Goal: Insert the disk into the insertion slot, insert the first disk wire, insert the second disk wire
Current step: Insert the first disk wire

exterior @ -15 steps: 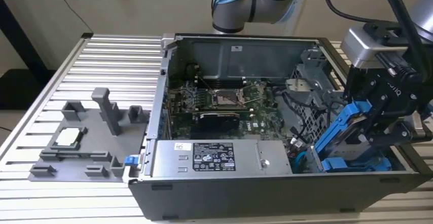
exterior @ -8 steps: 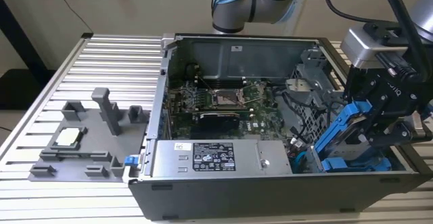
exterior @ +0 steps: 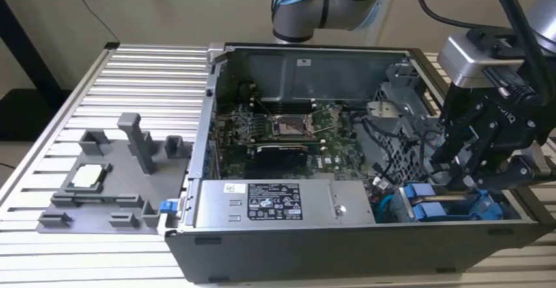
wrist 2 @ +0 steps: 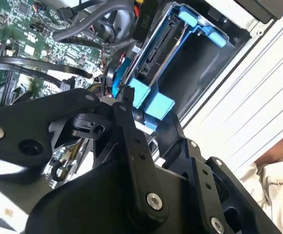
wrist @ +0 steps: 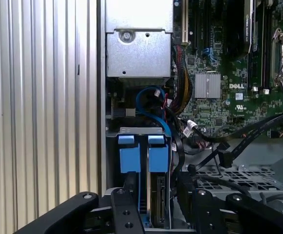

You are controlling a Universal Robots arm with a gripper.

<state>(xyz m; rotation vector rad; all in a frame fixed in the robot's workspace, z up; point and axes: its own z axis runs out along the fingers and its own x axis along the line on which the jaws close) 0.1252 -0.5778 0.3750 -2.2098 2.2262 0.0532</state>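
Jaws of gripper [wrist: 159, 197] spread, straddling disk [wrist: 158, 156]; contact unclear to us. Exterior view's left: grey fixture tray [exterior: 61, 211]. Middle: power supply [exterior: 278, 203]. Right: disk upright in drive bay [exterior: 488, 208]. In first wrist view, disk's tab sits level with neighbouring blue carrier [wrist: 129, 158]. We judge disk dense, rigid, shock-sensitive, plastic frame springy. Best gripped across blue frame edges, away from connector.

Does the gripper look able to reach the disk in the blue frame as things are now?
Probably yes. The gripper hangs close above the disk in the open case; black cables run beside the disk, not across it.
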